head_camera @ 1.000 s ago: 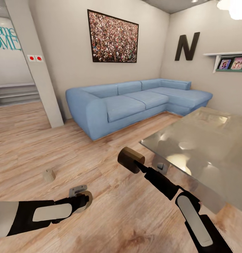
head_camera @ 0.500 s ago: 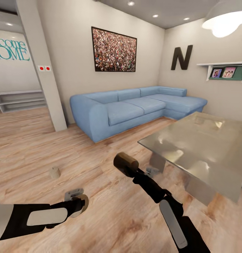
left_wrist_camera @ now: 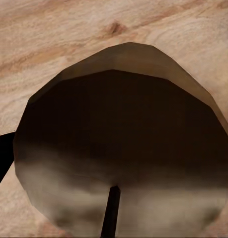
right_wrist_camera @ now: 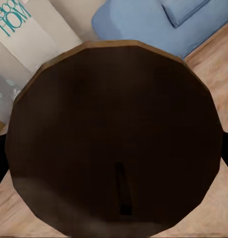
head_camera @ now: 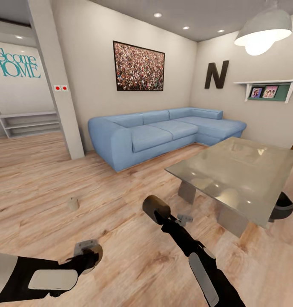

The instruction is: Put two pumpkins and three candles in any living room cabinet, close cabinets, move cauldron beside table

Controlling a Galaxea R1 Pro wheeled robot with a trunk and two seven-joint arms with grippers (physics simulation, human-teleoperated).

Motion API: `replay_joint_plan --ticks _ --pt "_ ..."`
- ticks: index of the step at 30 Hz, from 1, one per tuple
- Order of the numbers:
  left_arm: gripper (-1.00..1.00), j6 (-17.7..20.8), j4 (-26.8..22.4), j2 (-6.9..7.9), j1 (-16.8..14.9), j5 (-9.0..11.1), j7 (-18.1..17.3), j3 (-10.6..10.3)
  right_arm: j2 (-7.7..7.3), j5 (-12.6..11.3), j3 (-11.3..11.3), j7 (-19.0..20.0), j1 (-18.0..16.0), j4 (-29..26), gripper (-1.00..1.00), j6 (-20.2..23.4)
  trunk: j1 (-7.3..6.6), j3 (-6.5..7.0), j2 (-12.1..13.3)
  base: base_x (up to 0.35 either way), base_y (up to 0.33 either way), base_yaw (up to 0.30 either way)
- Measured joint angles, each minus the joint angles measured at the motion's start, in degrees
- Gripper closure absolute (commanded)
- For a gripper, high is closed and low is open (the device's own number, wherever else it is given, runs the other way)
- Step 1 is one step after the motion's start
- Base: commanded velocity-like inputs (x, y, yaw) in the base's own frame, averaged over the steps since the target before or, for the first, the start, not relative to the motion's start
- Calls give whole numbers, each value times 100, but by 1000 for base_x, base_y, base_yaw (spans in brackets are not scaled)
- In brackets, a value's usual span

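1. Nearest us, our left gripper [head_camera: 92, 252] hangs low over the wooden floor [head_camera: 133, 264], pinching a candle [head_camera: 95, 250]; in the left wrist view that candle's [left_wrist_camera: 123, 144] dark round end sits right before the lens.
2. Our right gripper [head_camera: 160, 213] is pressed shut on a second candle [head_camera: 155, 208], held in the air just short of the table; in the right wrist view it [right_wrist_camera: 114, 134] hides most of the room.
3. A third candle [head_camera: 73, 204] stands alone on the floor, well apart from both arms.
4. The grey glossy table [head_camera: 236, 175] stands to our right, and a dark rounded vessel [head_camera: 282, 207], partly cut off, peeks from behind its near corner.
5. Farther off, the blue sofa [head_camera: 163, 132] lines the wall under a framed picture [head_camera: 139, 67].
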Motion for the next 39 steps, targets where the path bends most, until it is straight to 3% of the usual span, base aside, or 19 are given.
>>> replay_joint_plan --ticks 1,2,3,4,7,11,18,22,24,26,28,29,32,39 --pt "100 -142 0 -14 2 13 1 -102 -5 8 -2 -1 2 83 100 -32 -22 18 40 -343 0 0" --pt "100 -1113 -8 -109 7 -43 3 -815 -35 32 -13 -4 28 214 100 -185 -44 35 80 -343 0 0" --pt "100 -1429 -28 -183 9 154 4 -1017 -37 18 -11 -1 28 219 100 -199 -66 53 120 -343 0 0" --pt "100 -1645 -66 -271 10 32 0 -1306 -35 103 -13 -25 29 226 100 -209 -88 71 160 -342 0 0" --pt "100 -2053 -102 -302 12 93 9 -1533 -34 261 -23 -244 29 231 100 -510 -155 126 280 -236 0 0" --pt "100 -2120 -74 -322 11 152 -1 -1573 -32 332 -17 -330 38 234 100 -777 -245 201 440 -56 0 -74" --pt "100 -2137 169 -383 12 213 -4 -1582 -24 573 -14 -515 64 232 100 -850 -399 351 721 -7 0 -202" --pt "100 -2126 473 -532 46 457 -8 -1583 -22 596 -20 -552 156 236 100 -952 -487 439 882 0 0 -226" --pt "100 -2113 649 -651 102 569 -10 -1583 -24 703 -22 -580 298 237 100 -1138 -531 483 962 0 0 -230" --pt "100 -2104 906 -781 220 655 -10 -1582 -34 1071 -26 -751 536 252 100 -1475 -575 527 1042 0 0 -235" --pt "100 -2091 1006 -865 276 644 -13 -1582 -41 1162 -29 -813 658 400 100 -1777 -619 572 1123 0 0 -238" --pt "100 -2070 1079 -962 348 643 -14 -1581 -80 1205 -34 -848 731 741 100 -2195 -641 593 1162 0 0 -241" --pt "100 -2098 1101 -1024 382 671 -11 -1582 -189 1224 -37 -868 849 1144 100 -2594 -707 658 1283 0 0 -244" --pt "100 -2098 1102 -1096 497 661 -11 -1580 -245 1228 -45 -866 875 1714 100 -3173 -861 790 1564 0 0 -59"
